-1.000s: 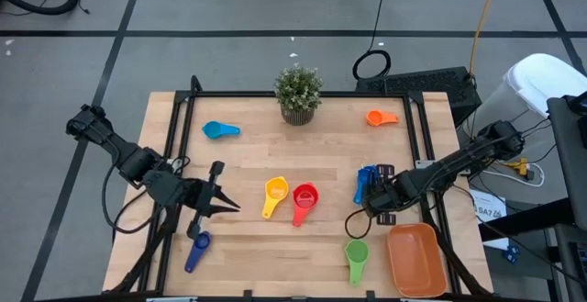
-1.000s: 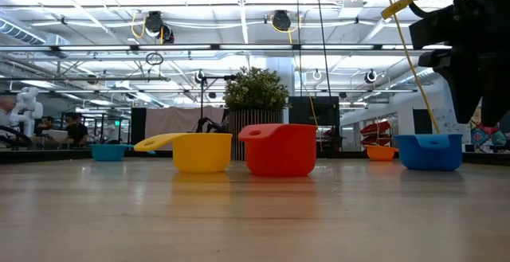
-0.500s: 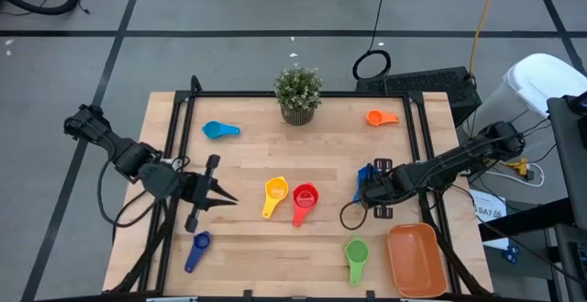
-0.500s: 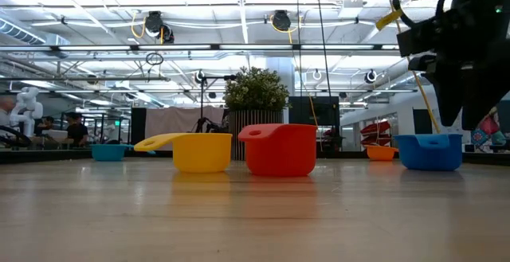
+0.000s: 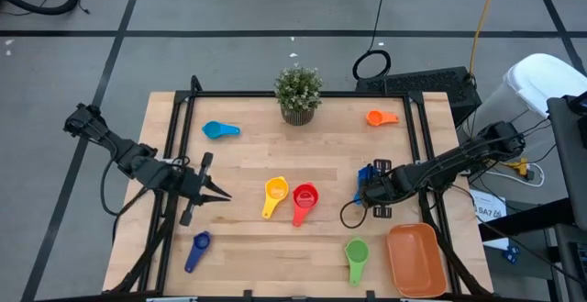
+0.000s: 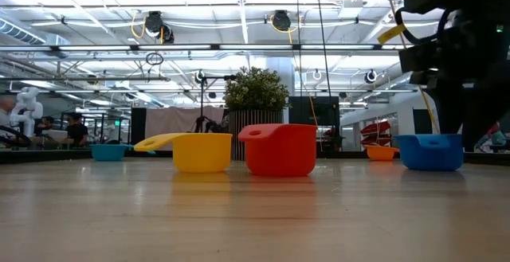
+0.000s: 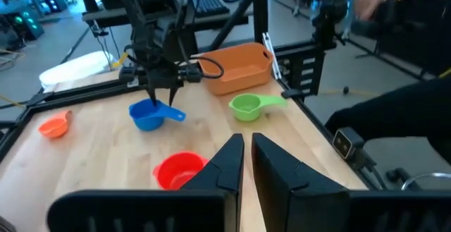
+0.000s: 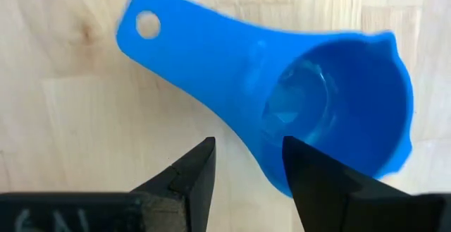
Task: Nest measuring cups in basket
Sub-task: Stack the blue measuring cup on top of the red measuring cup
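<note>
The blue cup [image 5: 363, 175] sits upright on the table at the right, also seen in the low view [image 6: 430, 152]. My right gripper [image 8: 246, 168] is open and points down over it [image 5: 371, 194], one finger on each side of where the handle meets the bowl [image 8: 232, 70]. My left gripper [image 5: 220, 193] is shut and empty above the table's left part. The yellow cup [image 5: 274, 193] and red cup [image 5: 304, 198] stand mid-table, with green [image 5: 356, 254] and dark blue [image 5: 197, 250] near the front and light blue [image 5: 218, 129] and orange [image 5: 378, 117] at the back. The orange basket [image 5: 415, 259] is at the front right. My right gripper's open fingers [image 8: 194, 172] come from above, across the blue cup where its handle joins the bowl. I cannot tell whether they touch it. The cup rests on the table.
A small potted plant [image 5: 298, 93] stands at the middle of the far edge. A black frame [image 5: 183, 128] runs along the table's left, far and right sides. Bare wood lies between the cups in the middle and along the front.
My right gripper has gone a little toward the table's left and down over the blue cup. My left gripper has drawn back toward the far-left, leaving the dark blue cup fully in view. No cup has moved.
</note>
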Controlling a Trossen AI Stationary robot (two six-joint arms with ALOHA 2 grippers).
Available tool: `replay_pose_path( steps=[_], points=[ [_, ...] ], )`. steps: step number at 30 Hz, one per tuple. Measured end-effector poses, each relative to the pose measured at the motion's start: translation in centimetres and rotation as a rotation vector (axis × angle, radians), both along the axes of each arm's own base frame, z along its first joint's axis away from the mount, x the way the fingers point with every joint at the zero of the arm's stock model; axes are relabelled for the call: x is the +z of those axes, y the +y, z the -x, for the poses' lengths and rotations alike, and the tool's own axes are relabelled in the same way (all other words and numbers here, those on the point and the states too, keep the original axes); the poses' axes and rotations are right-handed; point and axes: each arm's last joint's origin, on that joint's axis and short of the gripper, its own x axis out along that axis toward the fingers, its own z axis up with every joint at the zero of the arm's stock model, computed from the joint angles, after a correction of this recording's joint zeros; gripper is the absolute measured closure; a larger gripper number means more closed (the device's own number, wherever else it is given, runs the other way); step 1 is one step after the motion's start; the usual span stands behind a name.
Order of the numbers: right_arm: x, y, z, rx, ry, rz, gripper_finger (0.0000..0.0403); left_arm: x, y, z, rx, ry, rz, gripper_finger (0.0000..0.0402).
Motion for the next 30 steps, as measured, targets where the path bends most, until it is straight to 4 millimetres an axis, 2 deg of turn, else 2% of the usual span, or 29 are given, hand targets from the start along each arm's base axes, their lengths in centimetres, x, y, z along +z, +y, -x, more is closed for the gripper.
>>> replay_pose_path(
  steps=[5, 7, 10, 14, 17, 20, 26, 30],
  points=[
    [0.0, -0.3, -0.4, -0.023, -0.028, -0.010, 0.0280, -1.6, 0.6, 0.8, 0.018, -0.012, 0.054, 0.0366],
    [-0.1, -0.4, -0.5, -0.031, -0.031, -0.012, 0.0313, -2.0, 0.8, 1.0, 0.036, -0.011, 0.079, 0.0366],
    [-0.4, -0.6, -0.6, -0.031, -0.008, -0.007, 0.0383, -2.2, 0.9, 1.2, 0.046, -0.010, 0.101, 0.0366],
    [-0.6, -0.5, -0.8, -0.026, -0.003, 0.009, 0.0396, -2.3, 0.9, 1.2, 0.048, -0.009, 0.108, 0.0366],
    [0.3, -0.4, -1.4, -0.020, -0.031, 0.007, 0.0399, -2.3, 0.9, 1.2, 0.049, -0.008, 0.112, 0.0366],
    [2.4, 0.2, -2.8, 0.026, -0.108, 0.022, 0.0400, -2.2, 0.9, 1.2, 0.048, -0.012, 0.114, 0.0366],
    [7.0, 2.1, -7.6, 0.166, -0.232, 0.090, 0.0402, -2.2, 0.9, 1.2, 0.045, -0.018, 0.098, 0.0366],
    [8.0, 4.3, -11.5, 0.291, -0.235, 0.111, 0.0402, -2.2, 0.9, 1.2, 0.046, -0.015, 0.105, 0.0366]
  ],
)
